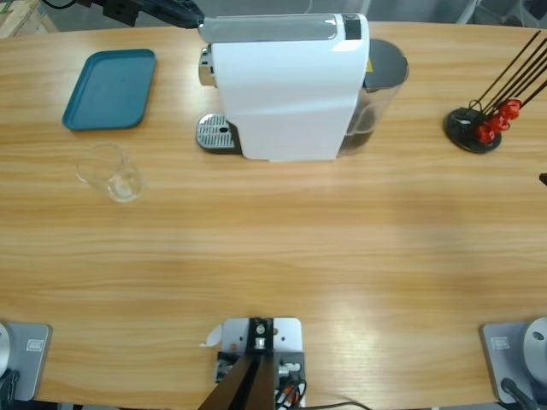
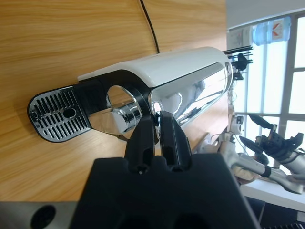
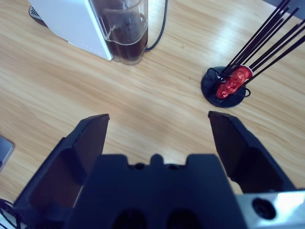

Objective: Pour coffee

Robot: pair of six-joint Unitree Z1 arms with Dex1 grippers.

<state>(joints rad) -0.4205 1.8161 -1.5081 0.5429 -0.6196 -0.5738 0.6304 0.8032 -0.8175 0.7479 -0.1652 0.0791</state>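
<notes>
Left gripper (image 2: 157, 125): jaws closed, empty, tips at the coffee machine's (image 1: 286, 85) chrome lever (image 2: 190, 98). Right gripper (image 3: 159, 126): jaws wide open, empty, above bare worktop (image 1: 282, 248). An empty clear glass (image 1: 111, 172) stands near the teal tray (image 1: 110, 89), apart from the drip grille (image 1: 215, 132). No coffee visible in it.

high: overhead, far | left wrist: close beside coffee machine (image 2: 157, 90) | right wrist: downward; all share machine
</notes>
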